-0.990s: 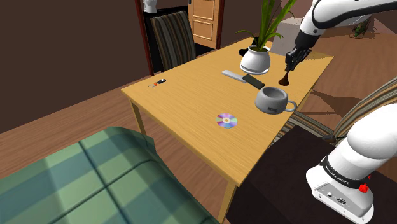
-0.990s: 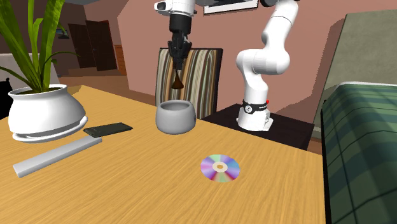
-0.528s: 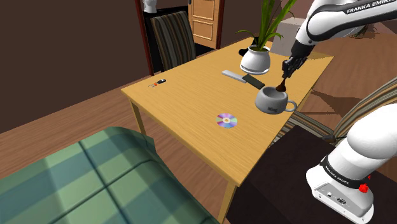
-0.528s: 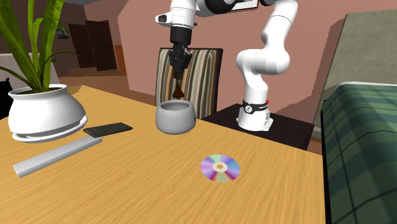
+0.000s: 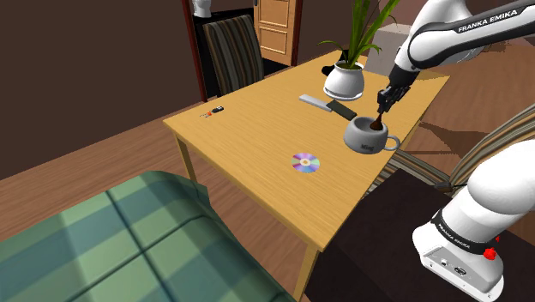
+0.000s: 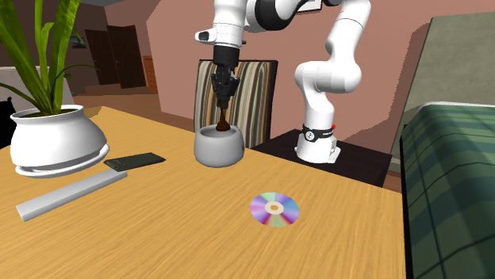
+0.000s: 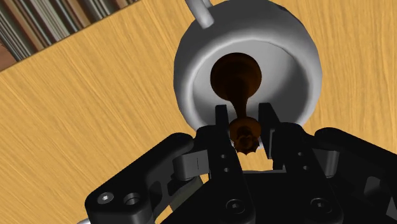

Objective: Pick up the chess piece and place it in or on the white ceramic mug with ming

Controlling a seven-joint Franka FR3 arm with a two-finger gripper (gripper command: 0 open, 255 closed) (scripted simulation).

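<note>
A dark brown chess piece (image 7: 236, 89) hangs upright, its round base inside the mouth of the grey-white mug (image 7: 292, 44). My gripper (image 7: 244, 121) is shut on the piece's slim upper part, straight above the mug. In the shoulder view the gripper (image 5: 382, 100) stands over the mug (image 5: 369, 137) near the table's right edge, with the chess piece (image 5: 377, 123) at the rim. The second exterior view shows the gripper (image 6: 223, 93) holding the chess piece (image 6: 224, 124) with its base dipped below the rim of the mug (image 6: 219, 148).
A white plant pot (image 5: 345, 82), a black remote (image 5: 343, 111) and a grey bar (image 5: 315, 102) lie beyond the mug. A disc (image 5: 305, 162) lies mid-table and a small item (image 5: 213, 111) sits near the far-left edge. A striped chair (image 5: 233, 51) and green sofa (image 5: 111, 244) flank the table (image 5: 257, 146).
The gripper has come down and moved over the mug with the chess piece. The piece's base went from hanging above and beside the mug to sitting inside its mouth.
</note>
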